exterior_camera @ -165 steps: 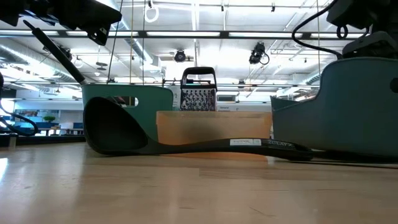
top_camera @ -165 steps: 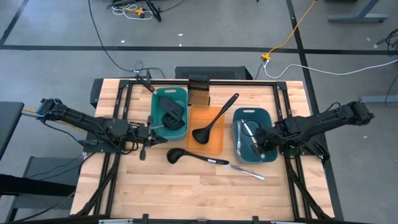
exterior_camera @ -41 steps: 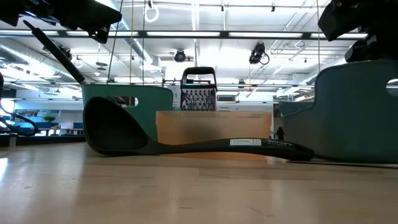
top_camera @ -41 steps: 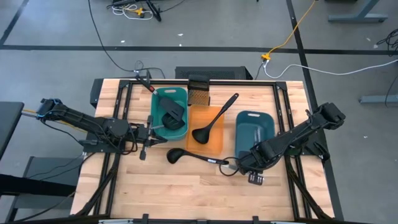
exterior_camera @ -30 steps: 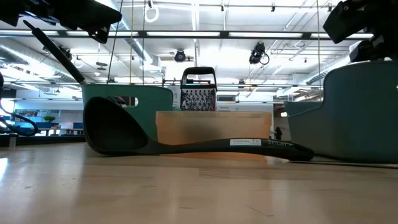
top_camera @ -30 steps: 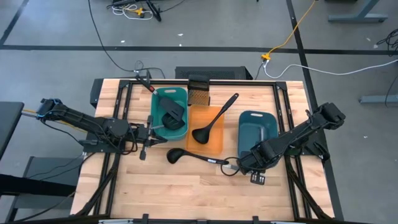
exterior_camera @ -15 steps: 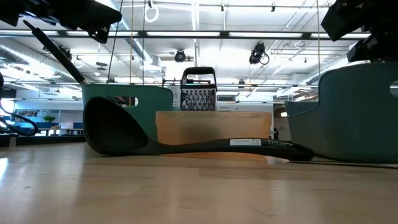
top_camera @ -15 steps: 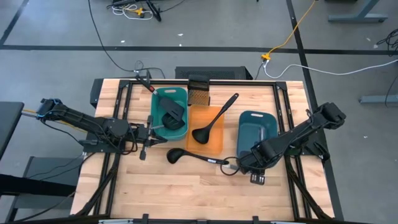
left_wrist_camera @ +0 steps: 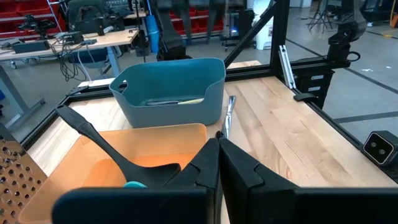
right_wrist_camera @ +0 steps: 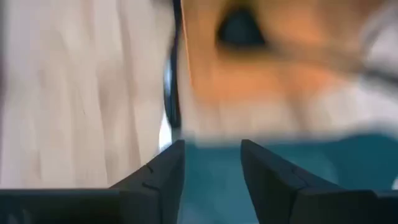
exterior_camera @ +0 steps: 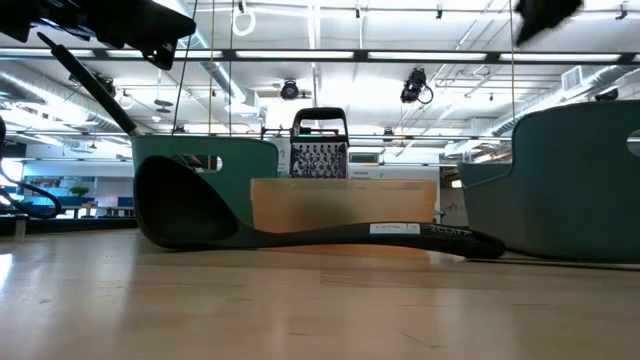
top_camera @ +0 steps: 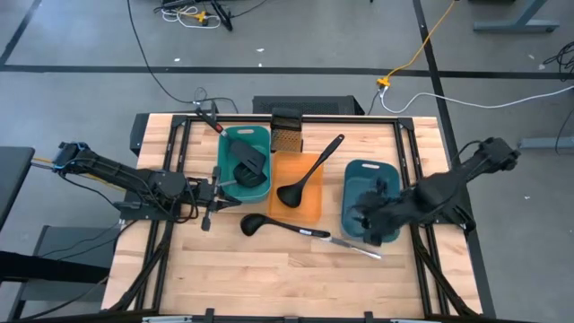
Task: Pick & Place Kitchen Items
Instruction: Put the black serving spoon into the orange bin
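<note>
The right gripper [top_camera: 370, 218] hangs over the near half of the blue tray [top_camera: 352, 199], fingers [right_wrist_camera: 163, 171] spread with a clear gap and nothing between them. Some cutlery [left_wrist_camera: 166, 101] lies inside the tray. A silvery knife [top_camera: 354, 246] lies on the table [top_camera: 260, 274] just near of the tray, its tip against the handle end of a black ladle [top_camera: 278, 226] that lies across the boards with its bowl to the left.

The step in hand looks like reaching for a piece of the cutlery inside the blue tray. To do it well, the gripper should clear the tray wall first, then come down square across the piece's thin shaft, well away from the tray wall so that it is not dragged along. The piece is flat and slippery, so the fingertips need to reach the tray floor before they close.

The left gripper [top_camera: 213, 194], pressed together and empty, waits at the left beside the teal tray [top_camera: 230, 147], which holds a spatula [top_camera: 247, 162]. A second ladle [top_camera: 309, 170] rests slanted over the orange tray [top_camera: 311, 205], and a mesh box [top_camera: 286, 134] stands at the far edge.

The table is pale butcher-block wood in a black frame. Beyond it is an open workshop with a grey floor, trailing cables, benches and bright ceiling lights.
</note>
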You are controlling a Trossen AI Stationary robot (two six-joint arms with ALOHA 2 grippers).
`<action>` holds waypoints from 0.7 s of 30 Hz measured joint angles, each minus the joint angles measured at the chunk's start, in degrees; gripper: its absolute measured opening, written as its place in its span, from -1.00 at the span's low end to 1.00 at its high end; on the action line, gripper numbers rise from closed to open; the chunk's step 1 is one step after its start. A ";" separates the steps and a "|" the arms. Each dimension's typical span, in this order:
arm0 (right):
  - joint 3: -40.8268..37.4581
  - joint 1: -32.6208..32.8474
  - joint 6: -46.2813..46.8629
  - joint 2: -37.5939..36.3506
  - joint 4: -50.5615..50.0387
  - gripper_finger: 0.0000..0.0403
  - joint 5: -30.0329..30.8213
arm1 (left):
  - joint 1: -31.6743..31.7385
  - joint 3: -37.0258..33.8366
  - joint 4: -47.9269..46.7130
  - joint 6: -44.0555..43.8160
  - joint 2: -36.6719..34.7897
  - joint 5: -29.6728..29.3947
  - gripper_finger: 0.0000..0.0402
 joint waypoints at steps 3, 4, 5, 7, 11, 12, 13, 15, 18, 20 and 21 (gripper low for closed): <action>-1.73 0.78 -6.03 -5.63 7.85 -0.35 5.94 | 0.00 0.00 0.00 0.00 0.00 0.00 -0.91; -2.80 0.87 -8.15 -7.43 11.04 -0.44 7.18 | 0.00 0.01 0.00 0.02 0.00 -0.01 -0.91; -4.24 0.94 -10.12 -9.25 14.03 -0.54 7.94 | -0.02 0.00 0.00 0.01 0.00 -0.06 -0.91; -7.79 0.91 -13.68 -12.91 20.04 -0.76 7.85 | 0.00 0.00 0.00 0.02 0.00 -0.14 -0.91; -16.83 0.26 -20.37 -20.89 33.49 -0.94 3.32 | -0.02 0.00 0.02 0.02 0.00 -0.17 -0.91; -19.18 -0.27 -21.41 -23.17 36.44 -0.92 3.00 | 0.00 0.00 0.02 0.02 0.00 -0.17 -0.91; -21.66 -0.69 -22.75 -25.49 39.67 -0.91 2.78 | -0.02 0.02 0.02 0.02 0.00 -0.17 -0.91; -26.53 -1.32 -25.96 -30.00 46.53 -0.93 1.56 | 0.00 0.00 0.02 0.02 0.00 -0.20 -0.91; -33.94 -1.93 -31.09 -36.22 55.81 -0.97 -1.83 | 0.00 0.01 0.00 0.02 0.00 -0.20 -0.91; -38.12 -2.59 -32.93 -40.30 59.60 -0.96 -2.50 | -0.02 0.02 0.00 0.02 0.00 -0.18 -0.91; -40.05 -2.97 -33.49 -42.29 60.88 -0.95 -2.48 | -0.02 0.02 0.00 0.02 0.00 -0.20 -0.91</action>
